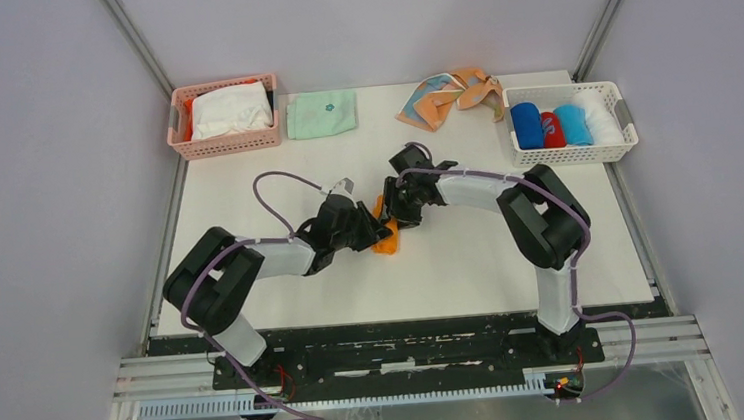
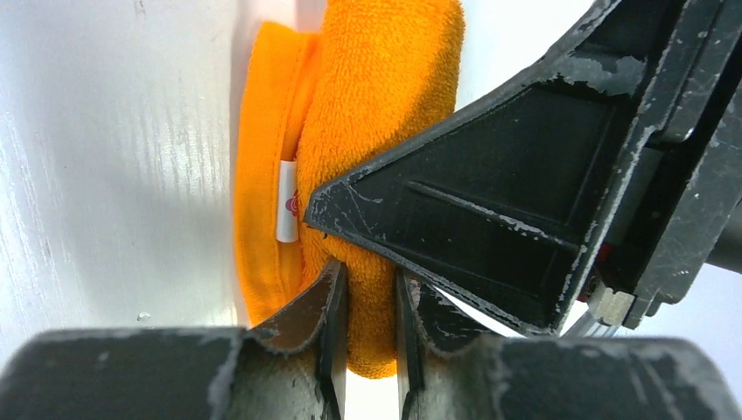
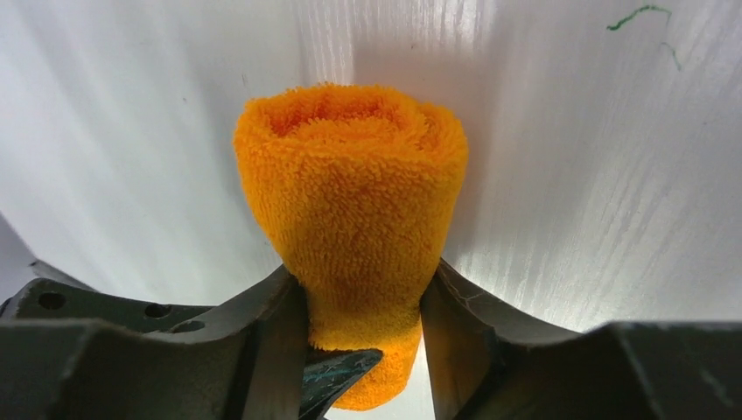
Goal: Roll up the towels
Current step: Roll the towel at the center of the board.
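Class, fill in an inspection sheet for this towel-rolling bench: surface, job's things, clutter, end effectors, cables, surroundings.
Surface: white table, no spills seen.
Job's things: orange towel rolled, mid-table; peach towel crumpled at the far edge; blue towel rolled in the white basket.
Clutter: green cloth, folded; pink basket holding a white cloth; three other rolls in the white basket.
End effectors: left end effector closed on the orange towel, right end effector closing around it.
Cables: purple cables looped along the arms.
Surroundings: grey walls; metal rail at the near edge.
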Motion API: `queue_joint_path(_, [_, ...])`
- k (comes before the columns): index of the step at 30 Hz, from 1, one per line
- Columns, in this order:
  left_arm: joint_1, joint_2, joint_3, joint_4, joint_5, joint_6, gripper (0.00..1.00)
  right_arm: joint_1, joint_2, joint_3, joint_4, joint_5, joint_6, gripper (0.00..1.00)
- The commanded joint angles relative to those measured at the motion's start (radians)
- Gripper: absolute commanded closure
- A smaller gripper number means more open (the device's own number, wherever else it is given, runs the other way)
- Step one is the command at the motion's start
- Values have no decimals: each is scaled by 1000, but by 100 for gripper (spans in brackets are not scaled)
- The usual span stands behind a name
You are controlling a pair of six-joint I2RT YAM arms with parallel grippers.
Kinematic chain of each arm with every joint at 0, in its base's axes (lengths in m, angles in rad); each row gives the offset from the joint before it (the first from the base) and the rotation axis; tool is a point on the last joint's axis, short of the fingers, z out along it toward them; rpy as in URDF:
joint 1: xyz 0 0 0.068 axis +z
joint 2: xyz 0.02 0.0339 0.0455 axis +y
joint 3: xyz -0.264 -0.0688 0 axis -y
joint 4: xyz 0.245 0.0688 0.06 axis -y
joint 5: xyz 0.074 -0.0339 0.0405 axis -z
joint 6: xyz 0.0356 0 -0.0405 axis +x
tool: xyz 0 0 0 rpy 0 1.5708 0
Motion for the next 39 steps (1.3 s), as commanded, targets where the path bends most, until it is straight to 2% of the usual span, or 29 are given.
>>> queue_joint_path(1, [-2,67,-89,-161,67,-47,72,73,117,86,-233,143,-114,50])
queue_joint_path(5, [-1,-47,-138,-172,31,-70,57,94,139,131,-322,226,-164,52])
queue_joint_path(9, [0,-182,-170,-224,-25,-93,47,111,137,174,-379,292,-208,53])
queue_joint_path(18, [9,-214,-149,-286,-51,-119,40,135,136,215,-426,339,-227,53])
queue_joint_path(22, [9,-203,-132,-319,-71,-114,39,143,137,226,-418,312,-228,52])
queue_joint_path(29, [11,-144,-159,-336,-52,-149,44,158,149,250,-407,261,-240,46])
queue_joint_path(33, [10,-129,-172,-311,-30,-152,62,159,153,236,-348,171,-238,43])
queue_joint_path(39, [12,-74,-187,-258,9,-168,74,166,194,262,-365,166,-246,40])
